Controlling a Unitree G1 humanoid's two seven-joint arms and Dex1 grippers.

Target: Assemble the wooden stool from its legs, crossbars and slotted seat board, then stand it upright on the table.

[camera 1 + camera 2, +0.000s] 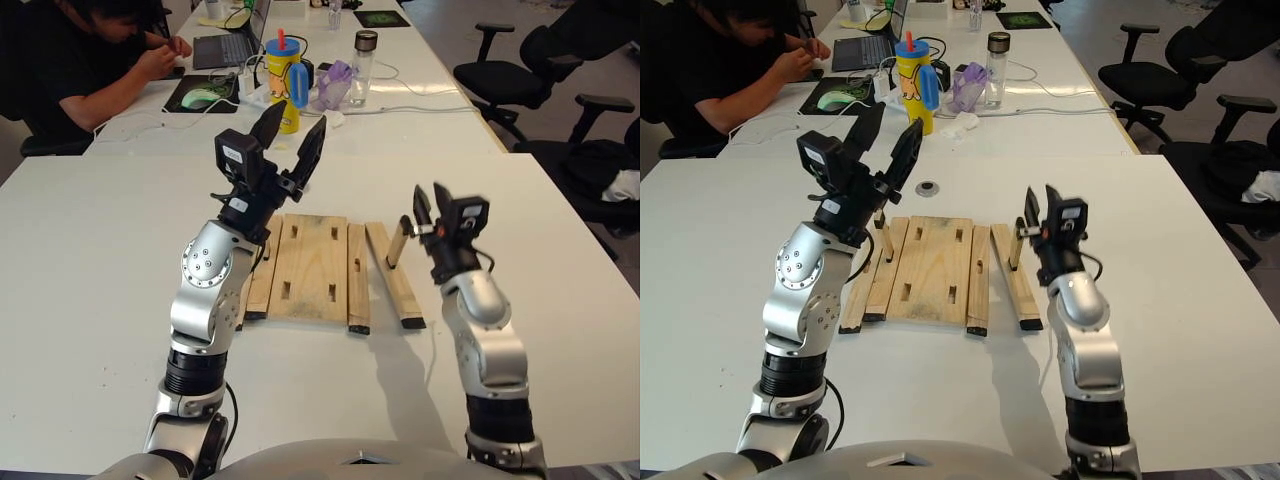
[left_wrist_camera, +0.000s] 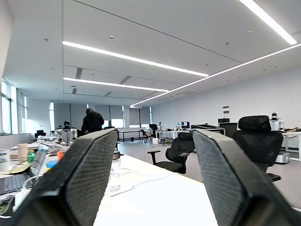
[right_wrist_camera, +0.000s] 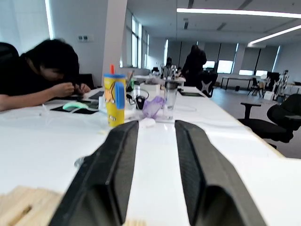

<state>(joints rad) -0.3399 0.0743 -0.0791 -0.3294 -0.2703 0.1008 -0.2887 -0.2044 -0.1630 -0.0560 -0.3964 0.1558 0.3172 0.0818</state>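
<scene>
Both pincers released over the stool parts.
Head camera: I see the seat board (image 1: 310, 265) flat on the table (image 1: 100, 250), with slats (image 1: 357, 275) lying along both its sides and a short stick (image 1: 398, 243) standing tilted just right of it. My left pincer (image 1: 295, 132) hangs over the board's far left corner, and my right pincer (image 1: 430, 205) is raised right of the board, beside the stick. Left wrist: fingers (image 2: 89, 179) spread wide, holding nothing. Right wrist: fingers (image 3: 113, 174) slightly parted, holding nothing.
</scene>
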